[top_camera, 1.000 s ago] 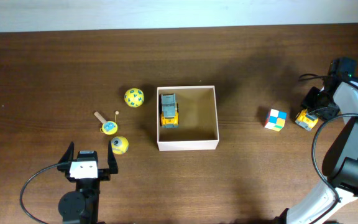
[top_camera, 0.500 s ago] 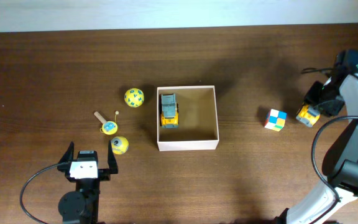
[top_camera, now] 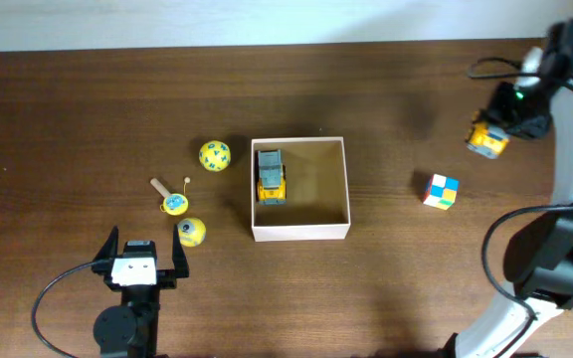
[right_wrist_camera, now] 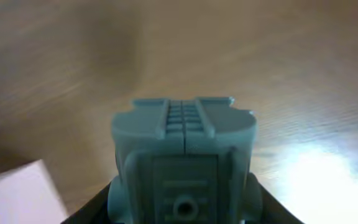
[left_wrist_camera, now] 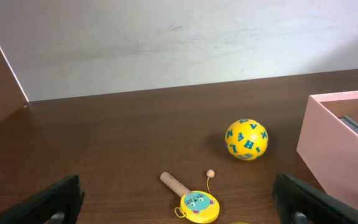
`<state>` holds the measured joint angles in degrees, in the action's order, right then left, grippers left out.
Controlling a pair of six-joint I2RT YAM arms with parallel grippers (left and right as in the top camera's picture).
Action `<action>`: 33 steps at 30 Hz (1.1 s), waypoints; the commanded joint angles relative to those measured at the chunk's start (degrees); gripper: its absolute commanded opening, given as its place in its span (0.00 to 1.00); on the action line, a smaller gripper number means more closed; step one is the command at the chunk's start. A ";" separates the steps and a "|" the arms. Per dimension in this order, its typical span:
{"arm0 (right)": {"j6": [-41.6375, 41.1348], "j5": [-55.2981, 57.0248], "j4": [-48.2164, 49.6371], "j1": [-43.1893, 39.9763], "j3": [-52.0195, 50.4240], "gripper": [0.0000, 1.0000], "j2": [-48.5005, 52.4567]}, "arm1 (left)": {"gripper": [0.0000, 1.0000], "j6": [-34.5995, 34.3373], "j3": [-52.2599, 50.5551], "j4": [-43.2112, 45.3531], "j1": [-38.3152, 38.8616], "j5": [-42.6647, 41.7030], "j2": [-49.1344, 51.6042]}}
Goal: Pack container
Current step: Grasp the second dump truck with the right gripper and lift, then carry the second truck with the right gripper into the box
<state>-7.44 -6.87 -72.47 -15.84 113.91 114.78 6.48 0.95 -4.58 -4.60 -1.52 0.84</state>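
Observation:
The container [top_camera: 300,235] is a square shallow box with pale walls at the table's middle; a yellow and grey toy truck [top_camera: 270,176] lies inside at its left. Its pink wall shows in the left wrist view [left_wrist_camera: 334,149]. My right gripper [top_camera: 493,134] is shut on a second yellow and grey toy truck [top_camera: 485,140], held above the table at the far right; its grey back fills the right wrist view [right_wrist_camera: 182,162]. My left gripper [top_camera: 137,261] is open and empty at the near left, its fingers raised above the table, short of a yellow rattle drum [left_wrist_camera: 194,202].
A yellow ball with blue letters [top_camera: 214,155] lies left of the container, also in the left wrist view [left_wrist_camera: 246,139]. The rattle drum [top_camera: 172,199] and a small yellow ball [top_camera: 191,233] lie below it. A colour cube [top_camera: 441,190] lies right of the container.
My right gripper has lifted the second toy truck off the table and carried it up and slightly left. The left arm has not moved.

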 commanded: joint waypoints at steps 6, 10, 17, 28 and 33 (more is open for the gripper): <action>2.97 -2.08 -4.46 15.76 8.00 0.47 -0.31 | 0.99 0.92 -0.44 0.00 0.22 -0.57 -0.17; 2.93 -3.28 -4.94 22.60 8.15 0.48 -0.31 | 0.99 0.92 -0.44 0.00 0.22 -0.57 -0.17; -0.63 -3.74 -4.74 32.17 8.15 0.48 -0.31 | 0.99 0.92 -0.44 0.00 0.22 -0.57 -0.17; -5.53 -0.11 -4.11 41.66 5.35 0.53 0.02 | 0.99 0.92 -0.44 0.00 0.22 -0.57 -0.17; -6.45 -0.15 -1.25 41.70 -0.33 0.53 0.02 | 0.99 0.92 -0.44 0.00 0.22 -0.57 -0.17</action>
<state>-12.27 -8.60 -74.76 25.93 117.01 114.78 6.50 0.95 -4.58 -4.60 -1.54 0.84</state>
